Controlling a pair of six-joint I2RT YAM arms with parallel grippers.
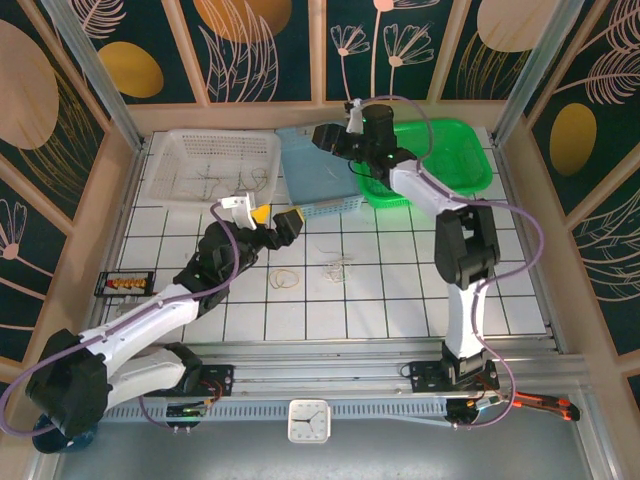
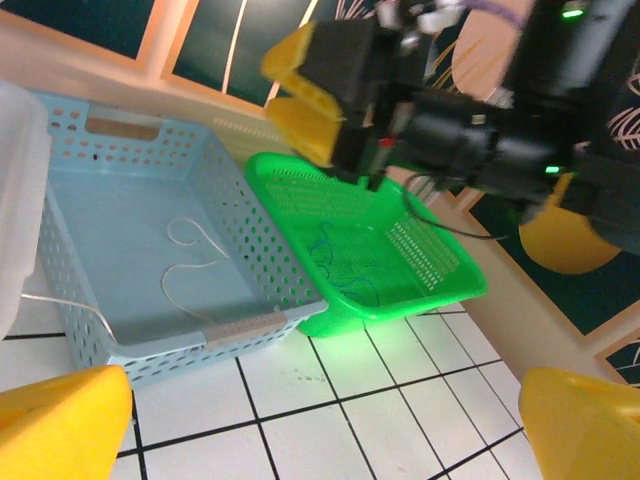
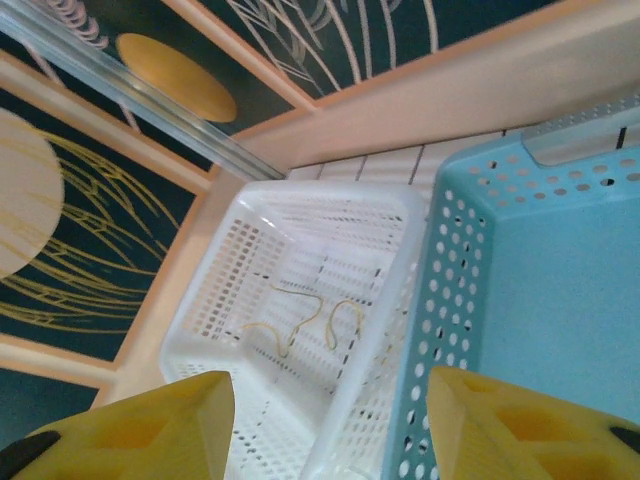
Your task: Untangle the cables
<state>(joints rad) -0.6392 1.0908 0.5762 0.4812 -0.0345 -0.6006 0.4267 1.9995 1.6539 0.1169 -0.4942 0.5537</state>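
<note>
Loose cables lie on the tiled table: a yellowish-beige loop and a small white tangle. More yellowish cables rest in the white basket, a white cable lies in the blue basket, and blue cables sit in the green basket. My left gripper hovers open above the table, just behind the loose cables, holding nothing. My right gripper is raised over the blue basket, open and empty, its yellow fingers apart.
The three baskets stand side by side along the back wall: white, blue, green. A black terminal strip lies at the left edge. Wooden walls enclose the table. A clock sits at the near rail.
</note>
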